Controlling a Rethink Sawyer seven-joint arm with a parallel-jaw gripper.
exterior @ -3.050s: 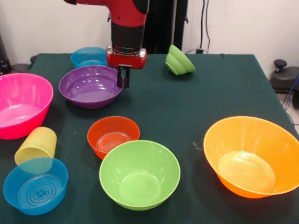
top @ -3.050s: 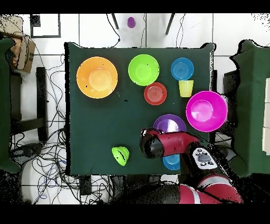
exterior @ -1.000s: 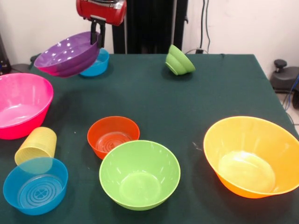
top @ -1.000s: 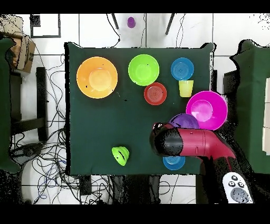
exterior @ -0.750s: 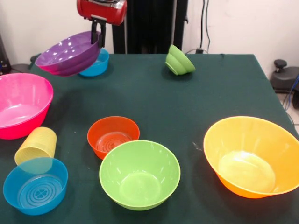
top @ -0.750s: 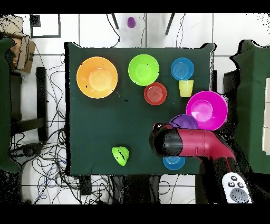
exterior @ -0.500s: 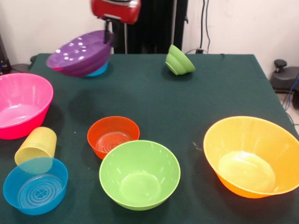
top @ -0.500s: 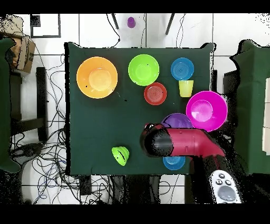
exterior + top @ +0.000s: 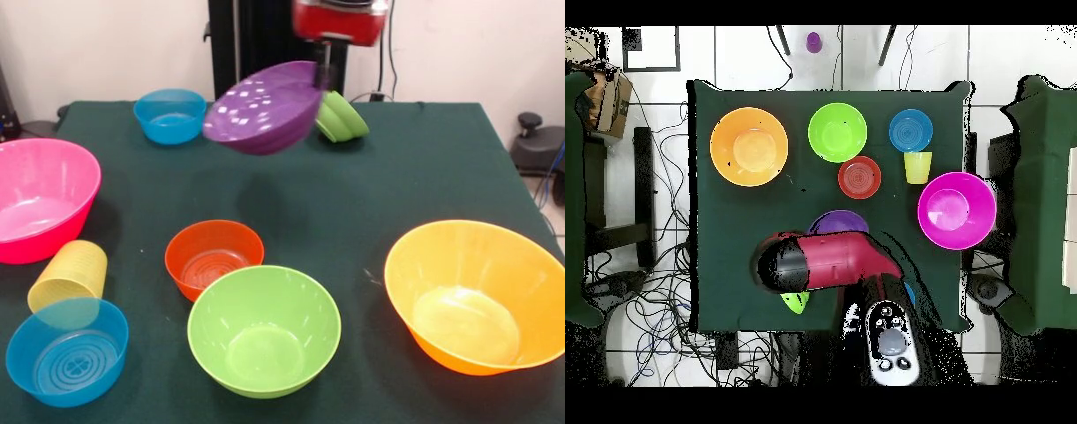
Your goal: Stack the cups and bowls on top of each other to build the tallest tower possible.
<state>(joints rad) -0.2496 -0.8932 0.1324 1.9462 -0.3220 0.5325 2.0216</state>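
My gripper (image 9: 324, 78) is shut on the rim of the purple bowl (image 9: 260, 95) and holds it tilted in the air over the table's far middle. In the overhead view the arm (image 9: 825, 262) covers the gripper and most of the purple bowl (image 9: 838, 220). A small lime green bowl (image 9: 342, 119) lies on its side just behind the purple one. The yellow cup (image 9: 69, 276) lies on its side against a small blue bowl (image 9: 66, 351). No tower is in view; every bowl stands apart.
On the green table (image 9: 415, 168) stand a big pink bowl (image 9: 40, 199), a red-orange bowl (image 9: 214, 256), a lime green bowl (image 9: 263, 329), a big orange bowl (image 9: 477, 296) and a second blue bowl (image 9: 170, 115) at the far left.
My gripper has carried the purple bowl to the right in the front view, from above the far blue bowl to beside the small green bowl. The blue bowl now shows whole.
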